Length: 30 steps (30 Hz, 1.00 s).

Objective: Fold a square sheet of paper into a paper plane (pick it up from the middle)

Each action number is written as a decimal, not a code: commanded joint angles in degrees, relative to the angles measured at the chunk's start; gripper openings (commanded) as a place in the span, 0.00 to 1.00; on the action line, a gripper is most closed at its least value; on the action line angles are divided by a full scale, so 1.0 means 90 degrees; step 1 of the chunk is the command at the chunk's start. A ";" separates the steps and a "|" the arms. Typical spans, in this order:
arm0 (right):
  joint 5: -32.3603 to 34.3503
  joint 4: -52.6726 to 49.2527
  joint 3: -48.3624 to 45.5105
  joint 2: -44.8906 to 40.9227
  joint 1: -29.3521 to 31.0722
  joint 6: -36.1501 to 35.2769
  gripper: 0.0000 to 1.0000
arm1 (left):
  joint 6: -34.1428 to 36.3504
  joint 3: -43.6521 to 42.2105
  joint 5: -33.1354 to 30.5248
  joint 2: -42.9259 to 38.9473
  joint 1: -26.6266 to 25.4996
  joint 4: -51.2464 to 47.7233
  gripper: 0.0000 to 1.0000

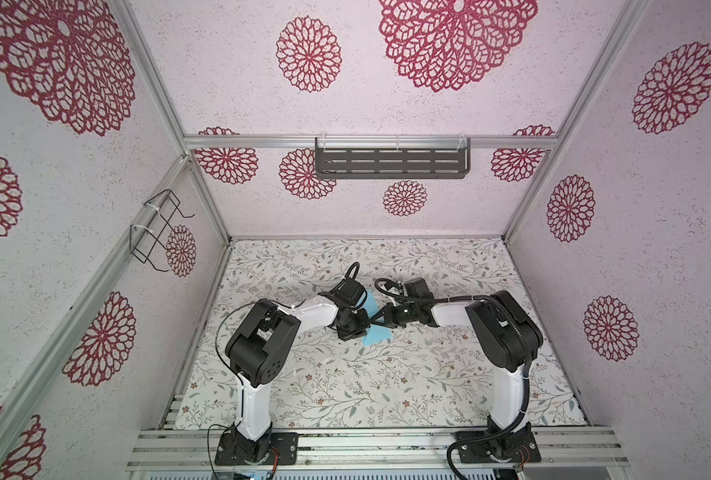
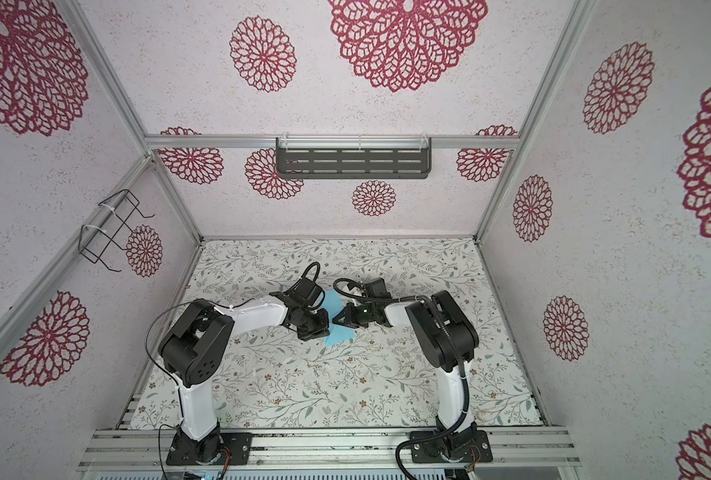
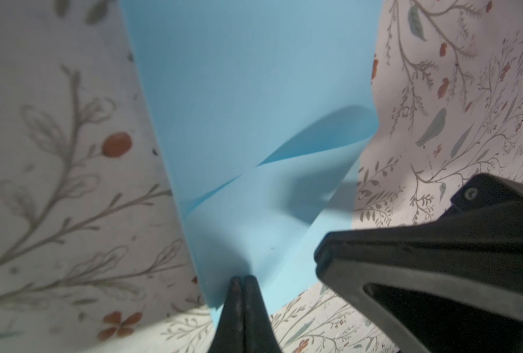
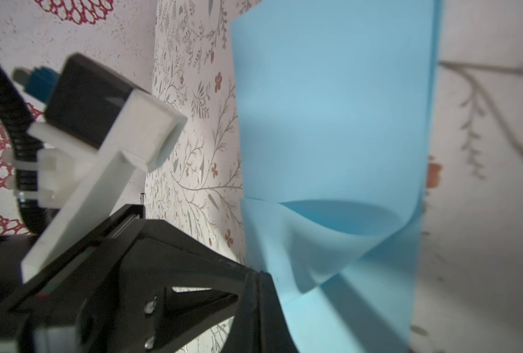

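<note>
Where both gripper tips met over mat (image 1: 345, 386) middle, sheet (image 3: 254, 91) was held, pinched near one edge. Sheet was seen as thin, plain light-blue paper, matte and smooth, bent in soft curl; one loose flap was bulged outward, faint wrinkles fanned from pinch point. Left gripper (image 3: 241, 279) was shown fully closed, black tapered jaws clamped on sheet. Right gripper (image 1: 373, 323) was likewise closed to point, gripped on same sheet just beside left. Mat was printed with grey-green sprigs, small rust flowers.
</note>
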 commanded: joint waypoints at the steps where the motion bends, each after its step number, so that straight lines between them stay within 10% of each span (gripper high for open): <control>1: -0.0065 -0.0027 -0.0076 -0.0135 0.0121 -0.0259 0.04 | 0.0019 -0.0093 -0.0331 0.0280 -0.0019 -0.0303 0.00; 30: 0.0799 -0.0760 0.0757 0.0097 -0.0915 -0.0430 0.02 | 0.0145 -0.0132 -0.0327 0.0260 -0.0020 -0.0431 0.00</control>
